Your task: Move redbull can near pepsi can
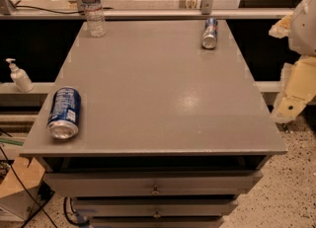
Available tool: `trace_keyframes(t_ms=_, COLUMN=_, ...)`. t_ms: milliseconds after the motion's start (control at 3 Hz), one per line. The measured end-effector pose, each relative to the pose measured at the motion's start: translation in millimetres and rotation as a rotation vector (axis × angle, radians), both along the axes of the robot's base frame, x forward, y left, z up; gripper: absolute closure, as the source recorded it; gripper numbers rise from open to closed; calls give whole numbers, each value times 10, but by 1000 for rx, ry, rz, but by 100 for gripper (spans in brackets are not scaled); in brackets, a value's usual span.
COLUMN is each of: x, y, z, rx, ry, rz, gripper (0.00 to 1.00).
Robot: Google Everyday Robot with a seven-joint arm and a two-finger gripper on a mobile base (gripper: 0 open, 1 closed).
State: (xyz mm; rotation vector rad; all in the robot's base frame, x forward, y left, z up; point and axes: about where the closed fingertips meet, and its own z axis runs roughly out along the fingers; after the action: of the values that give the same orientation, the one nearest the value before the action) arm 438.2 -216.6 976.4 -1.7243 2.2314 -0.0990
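You see the table top: smooth grey, dull sheen. The pepsi can and redbull can: glossy printed metal, bare silver ends. The water bottle: clear plastic. The gripper, right edge beside the table: matt cream plastic.

Tabletop: pepsi can, redbull can, water bottle; pincer beside right edge.

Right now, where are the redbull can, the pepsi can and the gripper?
redbull can (210, 30): camera view, mid-side of the lying can.
pepsi can (64, 107): camera view, its blue side label.
gripper (292, 98): camera view, cream body right of the table (163, 98).
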Motion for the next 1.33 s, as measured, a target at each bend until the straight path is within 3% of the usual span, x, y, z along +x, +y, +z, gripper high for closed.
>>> trace_keyframes(t_ms=333, x=0, y=0, z=0, rx=0, ry=0, rz=0, gripper=0)
trace_keyframes(t_ms=667, x=136, y=-65, z=64, rx=41, ry=-35, rz=24, gripper=0)
trace_keyframes(t_ms=1333, x=912, y=-56, z=90, rx=242, ry=-141, rz=112, gripper=0)
